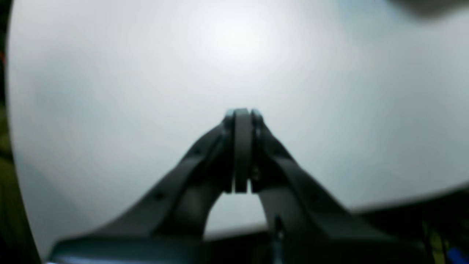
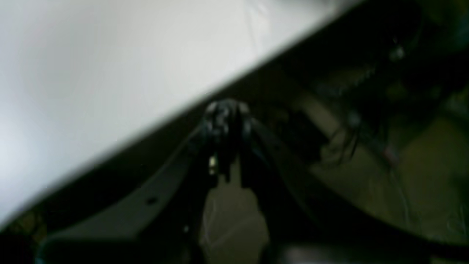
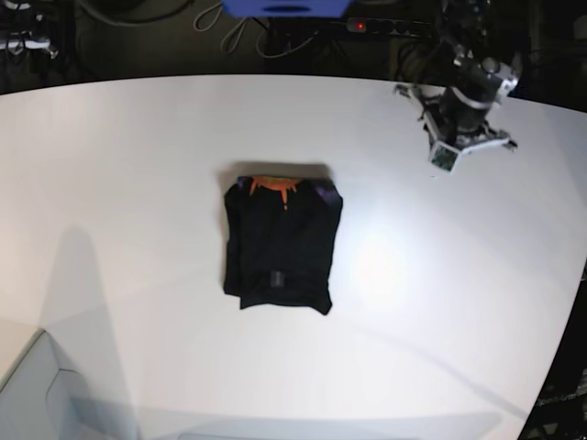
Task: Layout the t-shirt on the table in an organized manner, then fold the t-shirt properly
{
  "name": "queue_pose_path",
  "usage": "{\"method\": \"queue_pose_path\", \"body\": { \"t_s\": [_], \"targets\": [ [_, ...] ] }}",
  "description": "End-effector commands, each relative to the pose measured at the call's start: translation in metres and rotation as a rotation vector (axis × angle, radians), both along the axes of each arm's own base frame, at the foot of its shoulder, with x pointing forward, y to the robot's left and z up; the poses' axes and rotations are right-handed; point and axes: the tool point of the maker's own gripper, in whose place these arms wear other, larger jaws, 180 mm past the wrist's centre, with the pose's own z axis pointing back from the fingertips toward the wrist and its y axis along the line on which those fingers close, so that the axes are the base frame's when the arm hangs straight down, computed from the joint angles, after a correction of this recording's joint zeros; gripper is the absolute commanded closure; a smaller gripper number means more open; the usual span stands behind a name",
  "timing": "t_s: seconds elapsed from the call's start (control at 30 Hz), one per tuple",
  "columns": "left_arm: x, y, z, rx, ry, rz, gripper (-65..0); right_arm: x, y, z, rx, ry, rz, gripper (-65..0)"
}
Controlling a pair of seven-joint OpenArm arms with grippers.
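The t-shirt [image 3: 280, 246] lies folded mid-table [image 3: 138, 165]; the left arm [image 3: 459, 110] seemingly hangs over the far right.

Base looks down at an angle; wrist cameras each see part of the shared table [image 3: 138, 156]

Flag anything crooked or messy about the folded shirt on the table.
Nothing serious. The t-shirt lies folded into a compact rectangle near the middle of the table. Its bottom edge is slightly uneven and its orange print peeks out on top.

Both wrist views blurred; right gripper [image 2: 227, 110] dim, floor clutter beyond unreadable
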Motion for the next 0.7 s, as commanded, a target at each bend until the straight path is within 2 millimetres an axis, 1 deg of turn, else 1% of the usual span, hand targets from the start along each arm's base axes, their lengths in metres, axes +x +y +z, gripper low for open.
{"method": "queue_pose_path", "body": {
  "t_s": [0.0,0.1,0.2,0.27,0.33,0.37,0.47,0.53,0.67],
  "targets": [
    [-0.005,0.004,0.006,-0.009,-0.026,0.029,0.0,-0.005,-0.006,0.007,-0.023,-0.018,-0.002,0.0],
    [-0.041,0.021,-0.007,0.008,0.054,0.083,0.0,-0.021,0.0,-0.012,0.031,0.017,-0.015,0.0],
    [-0.068,0.025,-0.014,-0.022,0.103,0.116,0.0,-0.03,0.015,-0.038,0.111,0.049,-0.008,0.0],
    [-0.089,0.031,-0.017,-0.037,0.135,0.146,0.0,-0.032,0.02,-0.046,0.137,0.058,-0.008,0.0],
    [-0.105,0.039,-0.019,-0.053,0.157,0.182,0.0,-0.035,0.022,-0.051,0.151,0.061,-0.013,0.0],
    [-0.112,0.043,-0.019,-0.061,0.164,0.202,0.0,-0.036,0.024,-0.054,0.161,0.064,-0.016,0.0],
    [-0.134,0.051,-0.029,-0.089,0.205,0.255,0.0,-0.038,0.029,-0.064,0.194,0.064,-0.028,0.0],
    [-0.14,0.055,-0.034,-0.091,0.22,0.276,0.0,-0.036,0.034,-0.07,0.214,0.066,-0.022,0.0],
    [-0.156,0.051,-0.06,-0.142,0.287,0.309,0.0,-0.038,0.035,-0.072,0.22,0.068,-0.026,0.0]
  ]
}}
